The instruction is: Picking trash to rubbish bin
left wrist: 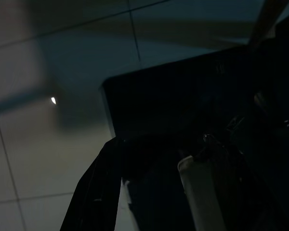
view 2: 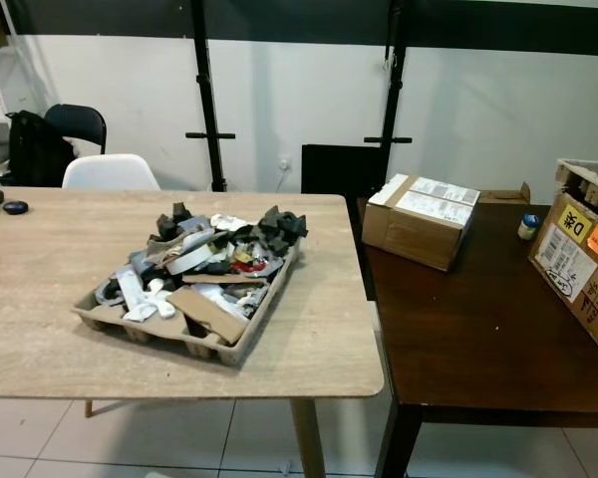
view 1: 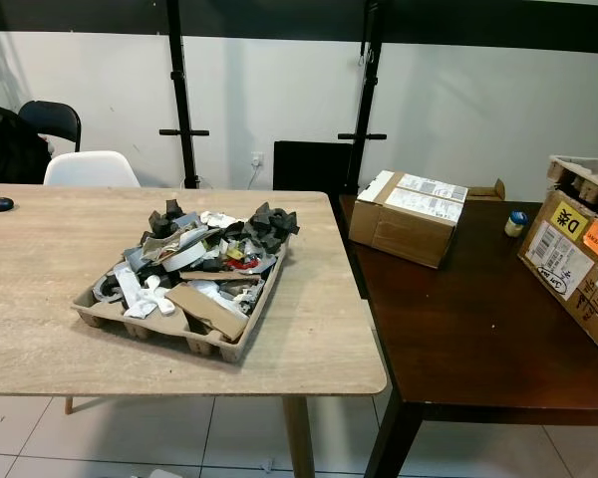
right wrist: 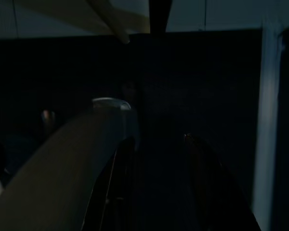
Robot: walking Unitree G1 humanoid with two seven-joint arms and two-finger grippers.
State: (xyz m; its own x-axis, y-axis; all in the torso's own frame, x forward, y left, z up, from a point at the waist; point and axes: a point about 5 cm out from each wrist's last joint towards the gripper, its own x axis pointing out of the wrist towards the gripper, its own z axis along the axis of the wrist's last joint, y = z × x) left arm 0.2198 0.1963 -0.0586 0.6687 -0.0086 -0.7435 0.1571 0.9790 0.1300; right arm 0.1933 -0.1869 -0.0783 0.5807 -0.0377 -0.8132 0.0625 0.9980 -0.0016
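Trash tray (view 1: 241, 344) on pale table (view 1: 319, 339).

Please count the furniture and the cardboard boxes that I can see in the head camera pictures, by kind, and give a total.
Tables: 2, light wood table and dark table
Chairs: 2, white chair and black chair
Cardboard boxes: 2, box and box, both on the dark table
Total: 6
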